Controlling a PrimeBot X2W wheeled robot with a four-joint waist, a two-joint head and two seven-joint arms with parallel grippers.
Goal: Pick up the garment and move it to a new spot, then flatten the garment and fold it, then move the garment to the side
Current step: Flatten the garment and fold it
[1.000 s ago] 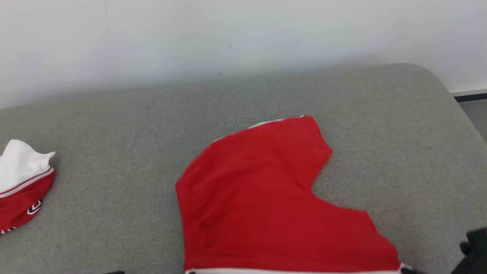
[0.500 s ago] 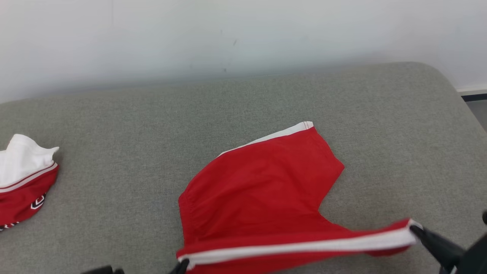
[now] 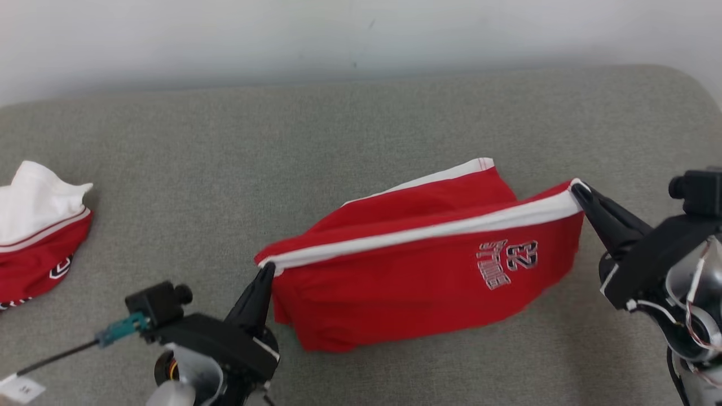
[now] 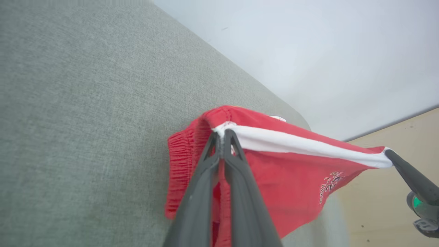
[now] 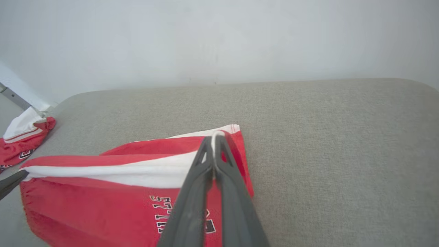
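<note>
The garment (image 3: 417,282) is a pair of red shorts with a white side stripe and a printed number, on the grey cushion (image 3: 338,129). Its near half is lifted and stretched taut between both grippers, folding back over the half still lying on the cushion. My left gripper (image 3: 266,272) is shut on the waistband end of the stripe (image 4: 223,132). At the right, my right gripper (image 3: 576,189) is shut on the hem end of the stripe (image 5: 214,137). The elastic waistband (image 4: 178,164) hangs gathered below the left fingers.
A second red and white garment (image 3: 36,237) lies crumpled at the cushion's left edge, also visible as a small heap (image 5: 20,137) in the right wrist view. A pale wall (image 3: 338,34) backs the cushion. Wooden floor (image 4: 404,192) lies beyond the cushion's right end.
Both grippers have raised the near striped edge off the cushion and carried it away from me over the rest of the shorts. The printed side now faces me. The head camera tilted down.
</note>
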